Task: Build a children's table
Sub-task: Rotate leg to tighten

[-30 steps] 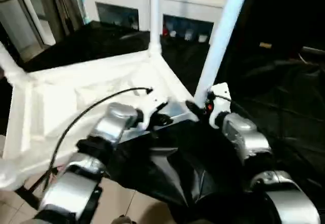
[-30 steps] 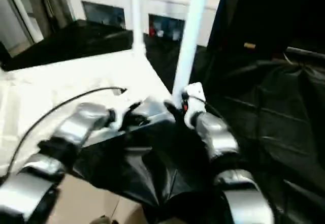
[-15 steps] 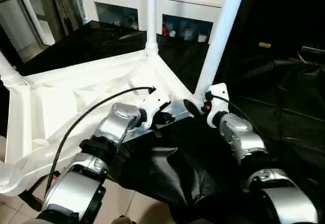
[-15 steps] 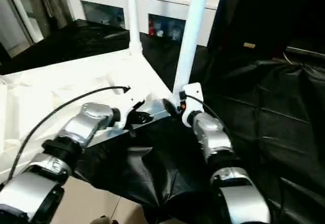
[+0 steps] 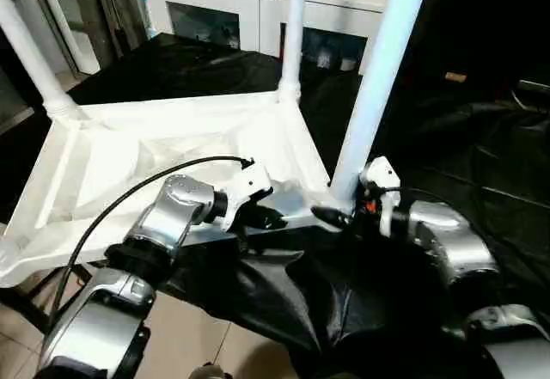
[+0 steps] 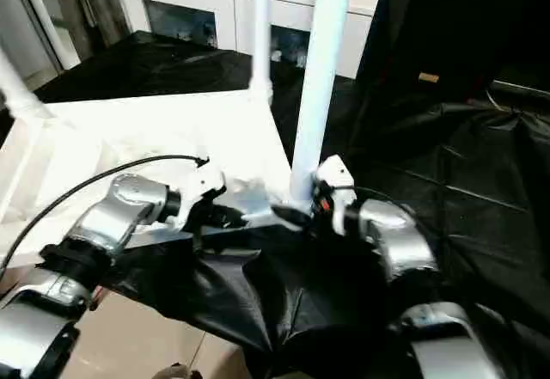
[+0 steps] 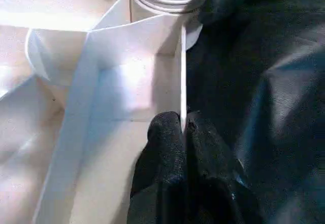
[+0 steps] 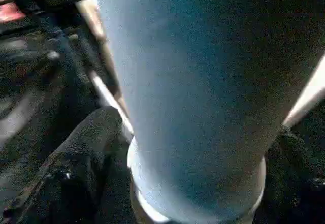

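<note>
While the white tabletop [image 5: 172,151] lies ribbed side up on a desk draped in black cloth [image 5: 284,293], three white legs stand upright in its corner sockets: the near one [image 5: 378,78], a far one [image 5: 292,39] and one at the left [image 5: 34,61]. Left gripper [image 7: 183,127]: fingers [image 7: 165,132] pressed together, pinching the thin near rim of the tabletop just beside the near leg's socket. Right gripper [image 5: 339,216]: fingers [image 8: 86,148] spread to either side of the near leg's base, and I cannot tell whether they touch it.
</note>
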